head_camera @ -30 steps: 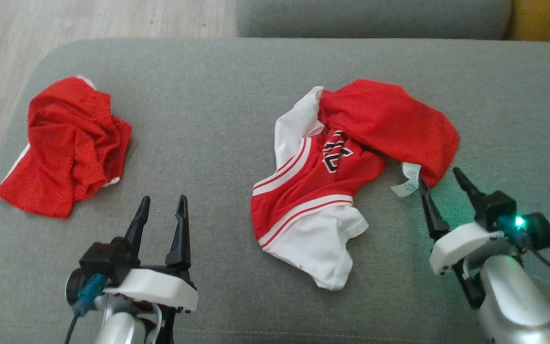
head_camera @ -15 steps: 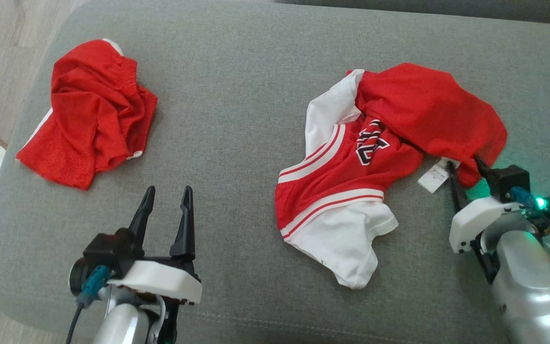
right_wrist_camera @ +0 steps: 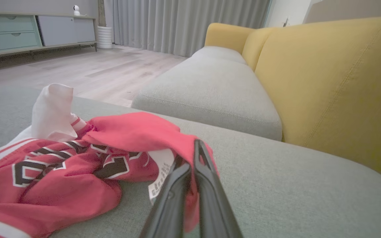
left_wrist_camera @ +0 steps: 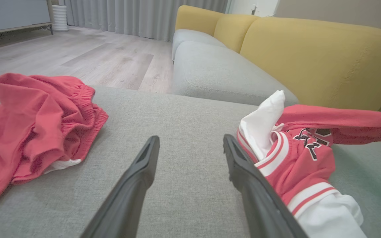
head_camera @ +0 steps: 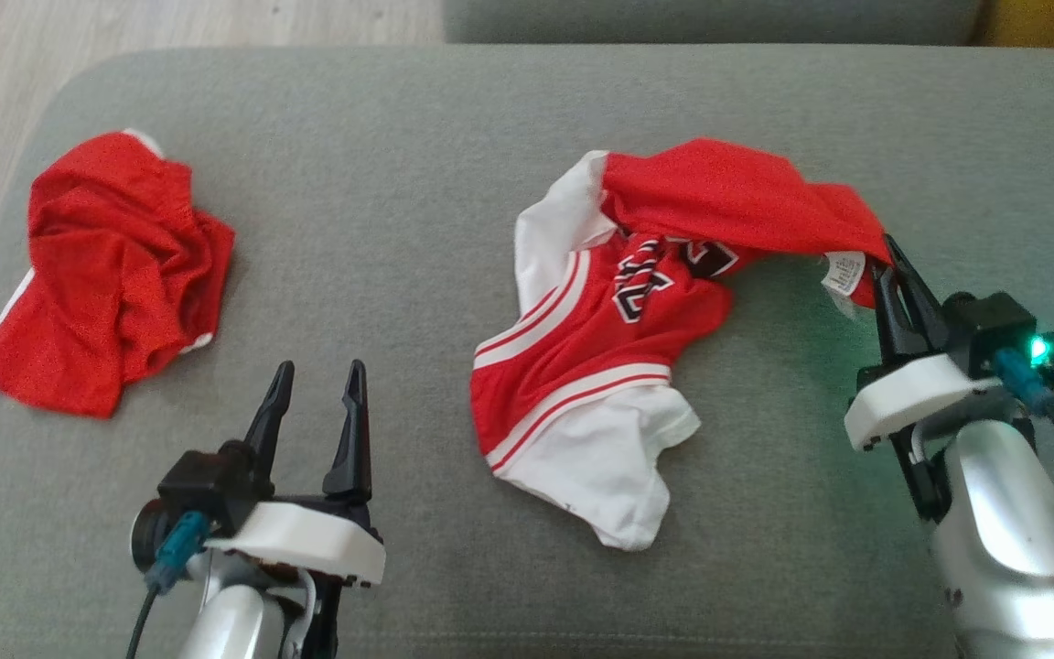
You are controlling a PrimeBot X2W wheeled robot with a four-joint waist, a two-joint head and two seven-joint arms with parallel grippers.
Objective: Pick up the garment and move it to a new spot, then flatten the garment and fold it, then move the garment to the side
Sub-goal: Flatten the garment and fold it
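Red-and-white garment [head_camera: 600,357], lifted right edge clamped in right pincer [head_camera: 890,252]

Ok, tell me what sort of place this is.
Probably a home living room: a yellow sofa with grey seat cushions, floor-length grey curtains, and a low sideboard on wood-look flooring. The garment lies on a grey upholstered seat.

Bright, soft, even daylight with faint shadows; green LED [head_camera: 1036,348] tints the grey cushion [head_camera: 856,384] around it; head view slightly soft, wrist views wide-angle-stretched at the edges.
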